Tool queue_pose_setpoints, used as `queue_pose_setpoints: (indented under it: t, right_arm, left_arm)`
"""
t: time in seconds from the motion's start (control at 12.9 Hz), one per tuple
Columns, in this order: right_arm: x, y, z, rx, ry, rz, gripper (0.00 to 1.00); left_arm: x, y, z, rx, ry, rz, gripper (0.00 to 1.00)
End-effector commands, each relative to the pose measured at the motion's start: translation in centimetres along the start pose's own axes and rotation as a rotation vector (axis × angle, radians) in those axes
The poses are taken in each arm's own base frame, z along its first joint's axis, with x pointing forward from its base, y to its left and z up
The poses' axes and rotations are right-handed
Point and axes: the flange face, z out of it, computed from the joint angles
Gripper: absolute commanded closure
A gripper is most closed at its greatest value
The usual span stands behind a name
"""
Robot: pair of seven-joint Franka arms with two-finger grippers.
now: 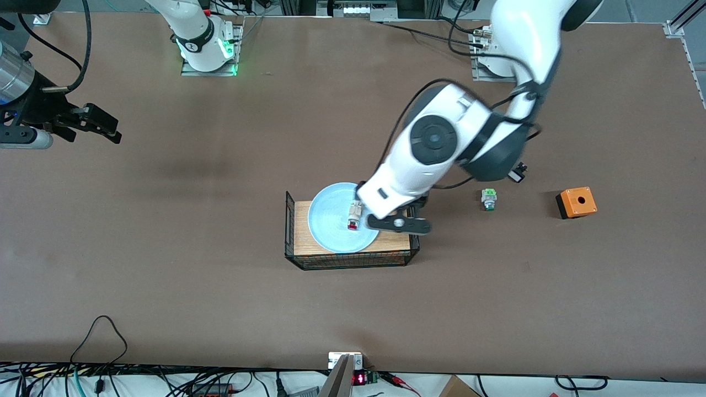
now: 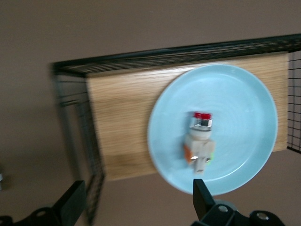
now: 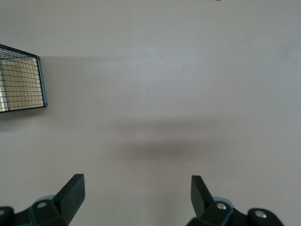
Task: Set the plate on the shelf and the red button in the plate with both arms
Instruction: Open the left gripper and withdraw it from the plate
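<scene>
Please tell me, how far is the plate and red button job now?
It looks almost complete. The plate sits on the wooden tray, and the red button lies on the plate. The left gripper is open above it, holding nothing. The right gripper waits open over bare table. Only retreating seems left.

Red button (image 2: 200,143) apparently flat on plate (image 2: 244,99)

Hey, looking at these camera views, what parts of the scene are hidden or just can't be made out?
- Front view: the left arm covers the plate's rim toward its own end of the table, and the left hand itself.
- Front view: the right hand is partly cut off by the frame edge.
- Left wrist view: motion blur smears the red button's details and the wire basket.
- Front view: the green button is too small for detail.
</scene>
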Motion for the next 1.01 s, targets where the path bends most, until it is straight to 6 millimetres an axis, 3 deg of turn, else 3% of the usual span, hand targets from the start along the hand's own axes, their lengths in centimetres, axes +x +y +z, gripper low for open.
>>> queue_pose_setpoints:
  t: [0.0,0.15,0.46,0.62,0.77,0.93]
  right_arm:
    - [0.4,0.2,-1.3,-0.015,0.024,0.006,0.0]
    - [0.5,0.7,-2.7,-0.013,0.048,0.008,0.0]
    - [0.5,0.4,-2.6,-0.013,0.047,-0.009,0.0]
    - [0.5,0.6,-2.5,-0.015,0.036,-0.059,0.0]
    - [0.3,1.0,-2.3,-0.019,0.013,-0.089,0.0]
    - [0.2,1.9,-2.3,-0.019,0.006,-0.093,0.0]
  left_arm:
    - [-0.3,-6.1,-5.4,0.053,-0.032,-0.067,0.0]
    - [-0.9,-9.9,-7.4,0.128,-0.089,-0.044,0.0]
    - [-1.6,-19.0,-12.6,0.15,-0.139,0.056,0.0]
    - [-2.2,-24.2,-13.0,0.154,-0.138,0.002,0.0]
    - [-5.1,-27.6,-13.9,0.175,-0.085,-0.05,0.0]
    - [-8.5,-29.5,-15.0,0.192,-0.034,-0.015,0.0]
